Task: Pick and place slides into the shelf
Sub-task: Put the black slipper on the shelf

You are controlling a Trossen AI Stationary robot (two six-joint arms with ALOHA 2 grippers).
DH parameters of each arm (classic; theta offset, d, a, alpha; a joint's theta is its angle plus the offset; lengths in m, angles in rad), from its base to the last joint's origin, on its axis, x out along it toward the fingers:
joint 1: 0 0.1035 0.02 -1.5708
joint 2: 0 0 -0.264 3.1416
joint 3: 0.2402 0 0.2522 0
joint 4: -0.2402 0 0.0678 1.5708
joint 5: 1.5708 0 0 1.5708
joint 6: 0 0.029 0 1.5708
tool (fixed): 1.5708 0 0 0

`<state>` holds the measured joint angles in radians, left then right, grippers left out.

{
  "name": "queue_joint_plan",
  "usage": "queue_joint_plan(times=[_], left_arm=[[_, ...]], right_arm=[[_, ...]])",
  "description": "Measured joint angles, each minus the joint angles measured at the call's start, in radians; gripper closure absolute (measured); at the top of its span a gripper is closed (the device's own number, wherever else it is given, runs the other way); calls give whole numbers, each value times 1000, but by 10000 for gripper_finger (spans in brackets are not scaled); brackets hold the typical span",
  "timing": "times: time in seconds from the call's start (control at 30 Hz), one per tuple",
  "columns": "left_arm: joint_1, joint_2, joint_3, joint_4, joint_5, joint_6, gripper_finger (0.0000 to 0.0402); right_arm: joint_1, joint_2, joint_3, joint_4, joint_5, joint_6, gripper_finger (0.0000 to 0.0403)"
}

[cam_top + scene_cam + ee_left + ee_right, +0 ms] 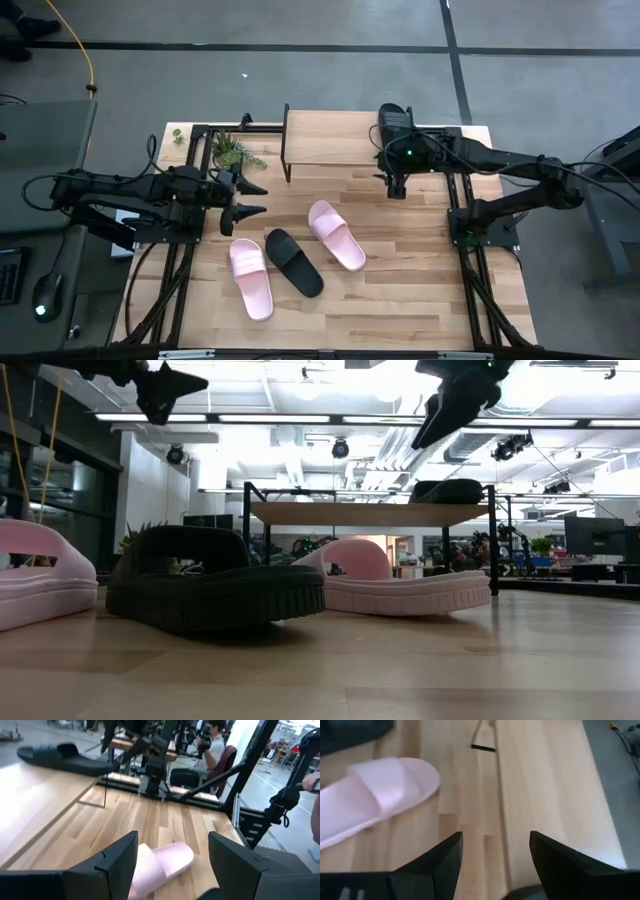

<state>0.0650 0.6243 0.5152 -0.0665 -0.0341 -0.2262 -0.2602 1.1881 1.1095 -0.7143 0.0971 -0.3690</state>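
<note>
Slides: one black slide (pixel 392 117) already sits on the shelf (pixel 330 137) at its right end; three wait on the tabletop (pixel 400 290) in front of it, a pink slide (pixel 336 234) on the right, a black one (pixel 294 262) in the middle, a second pink one (pixel 251 277) on the left.
Right gripper: right gripper (pixel 396 187) hangs over bare wood just off the shelf's right front corner, fingers (pixel 436 864) spread wide, nothing between them.
Left gripper: left gripper (pixel 253 198) hovers at the table's left side, beside the potted plant (pixel 233 152), jaws gaping and empty too.
Step in hand: looks like reaching for the next sandal; the right-hand pink slide lies nearest the right arm.
Doing it well: I'd come straight down over the strap, jaws across the sandal's width, and pinch the strap or a side wall, not the floppy toe.
Crowding: black slide's heel lies just beside that pink one's heel, so the near finger wants to drop on the clear outer side.
Shelf room: plank is bare left of the parked black slide, plenty of landing space.
Edges: thin black legs (pixel 493 540) and the plank's front lip are the snags; carry high, lower once over the plank.
Table room: open wood in front and right of the slides.
</note>
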Motion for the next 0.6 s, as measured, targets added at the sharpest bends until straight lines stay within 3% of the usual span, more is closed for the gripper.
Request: queue_joint_plan(times=[0.43,0.6], left_arm=[[0,18,-17,-164,3,-88,176],[0,69,-46,-163,59,-129,176]], right_arm=[[105,2,0,0,1,117,180],[136,2,0,0,2,165,180]])
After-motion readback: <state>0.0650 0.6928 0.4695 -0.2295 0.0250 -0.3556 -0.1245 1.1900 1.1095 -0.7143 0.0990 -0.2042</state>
